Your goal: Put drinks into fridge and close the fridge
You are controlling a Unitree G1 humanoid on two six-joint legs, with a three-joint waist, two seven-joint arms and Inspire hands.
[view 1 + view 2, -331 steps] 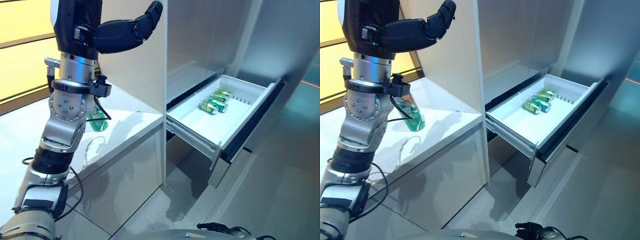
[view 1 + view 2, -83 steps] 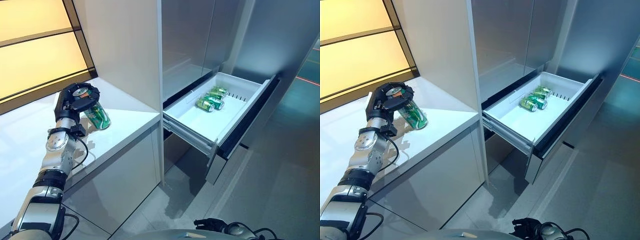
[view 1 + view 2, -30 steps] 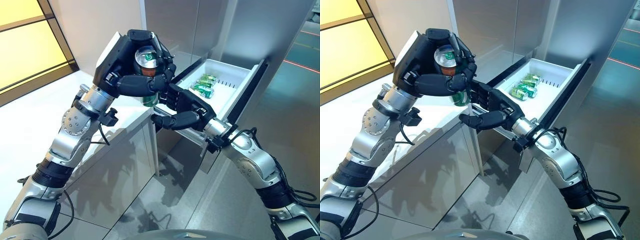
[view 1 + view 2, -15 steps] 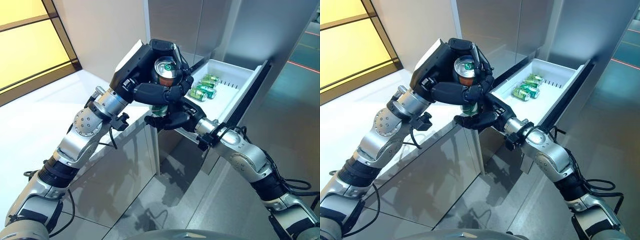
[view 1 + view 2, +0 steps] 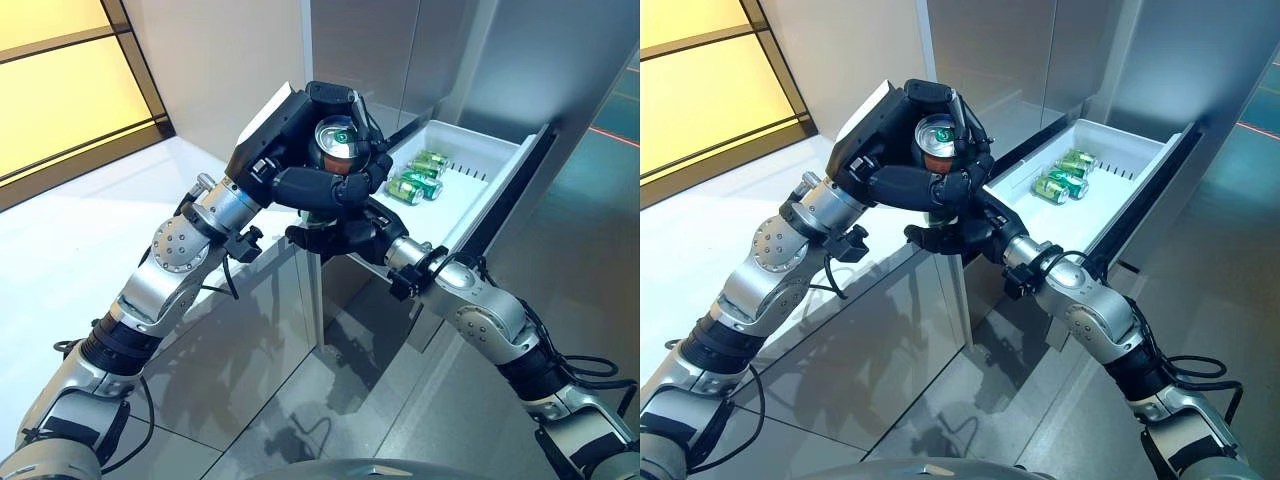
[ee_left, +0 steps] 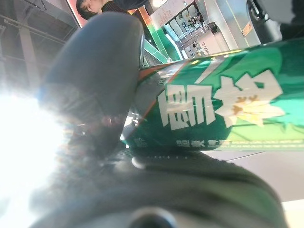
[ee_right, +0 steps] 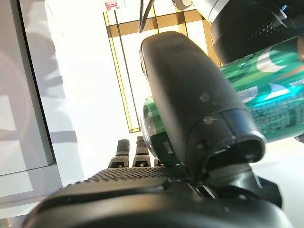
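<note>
A green can (image 5: 333, 140) is held upright in the air between the white counter (image 5: 90, 230) and the open fridge drawer (image 5: 455, 205). My left hand (image 5: 305, 185) is shut on the can's upper part, fingers and thumb curled round it; the can also shows in the left wrist view (image 6: 228, 114). My right hand (image 5: 335, 238) is just below, with its thumb (image 7: 190, 95) and fingers open at the can's lower part (image 7: 280, 95). Green cans (image 5: 412, 180) lie at the far end of the drawer.
The drawer stands pulled out from the steel fridge front (image 5: 520, 60), with white bare floor near its front. A tall white cabinet wall (image 5: 220, 60) rises at the counter's end. Grey tiled floor (image 5: 380, 400) lies below.
My left hand took the can off the counter and carried it towards the drawer. My right hand came up beneath it and is open at its lower part.
</note>
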